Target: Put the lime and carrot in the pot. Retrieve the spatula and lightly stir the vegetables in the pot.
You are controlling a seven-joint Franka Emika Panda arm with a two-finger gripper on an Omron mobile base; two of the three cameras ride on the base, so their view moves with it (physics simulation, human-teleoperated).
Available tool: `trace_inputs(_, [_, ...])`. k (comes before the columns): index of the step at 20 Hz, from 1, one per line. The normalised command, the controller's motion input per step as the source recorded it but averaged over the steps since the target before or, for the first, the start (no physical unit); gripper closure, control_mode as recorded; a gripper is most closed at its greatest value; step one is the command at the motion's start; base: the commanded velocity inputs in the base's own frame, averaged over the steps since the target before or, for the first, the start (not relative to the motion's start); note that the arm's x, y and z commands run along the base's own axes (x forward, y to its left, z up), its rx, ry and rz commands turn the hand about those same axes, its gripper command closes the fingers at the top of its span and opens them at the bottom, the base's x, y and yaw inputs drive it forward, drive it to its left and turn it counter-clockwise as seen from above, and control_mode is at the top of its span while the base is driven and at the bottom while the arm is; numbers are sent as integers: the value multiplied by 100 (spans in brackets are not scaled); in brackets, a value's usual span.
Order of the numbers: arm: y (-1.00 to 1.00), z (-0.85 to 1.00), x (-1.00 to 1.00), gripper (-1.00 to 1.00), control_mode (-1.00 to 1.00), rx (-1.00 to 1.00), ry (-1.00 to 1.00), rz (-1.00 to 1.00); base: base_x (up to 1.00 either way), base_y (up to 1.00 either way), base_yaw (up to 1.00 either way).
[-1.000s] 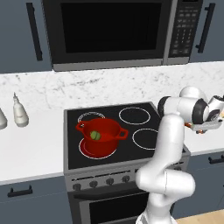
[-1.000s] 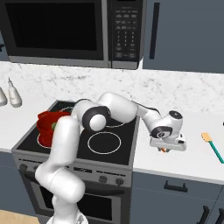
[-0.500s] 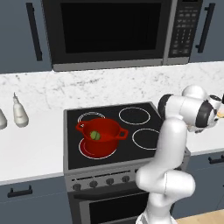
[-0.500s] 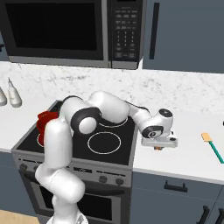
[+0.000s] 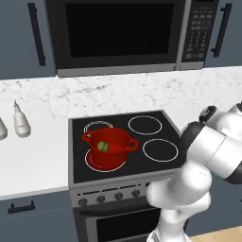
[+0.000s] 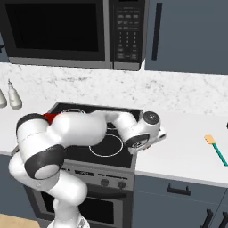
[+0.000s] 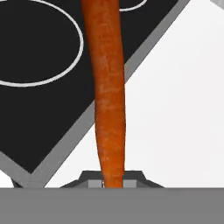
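The carrot (image 7: 109, 92) is a long orange stick that runs up from my gripper (image 7: 113, 183), which is shut on its lower end. It hangs over the line where the black stove top (image 7: 48, 113) meets the white counter (image 7: 183, 109). The red pot (image 5: 108, 150) stands on the stove's front left ring, and the yellow-green lime (image 5: 102, 146) lies inside it. In the right base view my hand (image 6: 149, 129) is over the stove's right edge, and my arm hides most of the pot (image 6: 50, 117). The spatula (image 6: 216, 148), teal-handled with a pale head, lies on the counter to the right.
Two pale bottles (image 5: 21, 124) stand on the counter left of the stove. A microwave (image 5: 118, 33) hangs above the stove, with dark cabinets to either side. Three other stove rings (image 5: 160, 149) are bare.
The jaws have closed on the carrot, and the hand has swung left from the counter towards the stove's right edge, carrying the carrot.
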Motion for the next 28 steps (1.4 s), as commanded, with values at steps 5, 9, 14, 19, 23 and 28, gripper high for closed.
trace_inputs(5, [99,93,-54,100,-100,-39,0,62,0,0,0])
trace_inputs(9, [100,100,-23,100,-100,-41,11,44,0,0,0])
trace_inputs(14, [100,100,-2,100,-100,-32,5,34,0,0,0])
trace_inputs(19, [92,100,0,100,-100,-15,1,18,0,0,0])
trace_inputs(23, [100,38,14,100,-100,-11,13,16,0,0,0])
trace_inputs(28, [100,3,35,100,-100,-7,26,6,0,0,0])
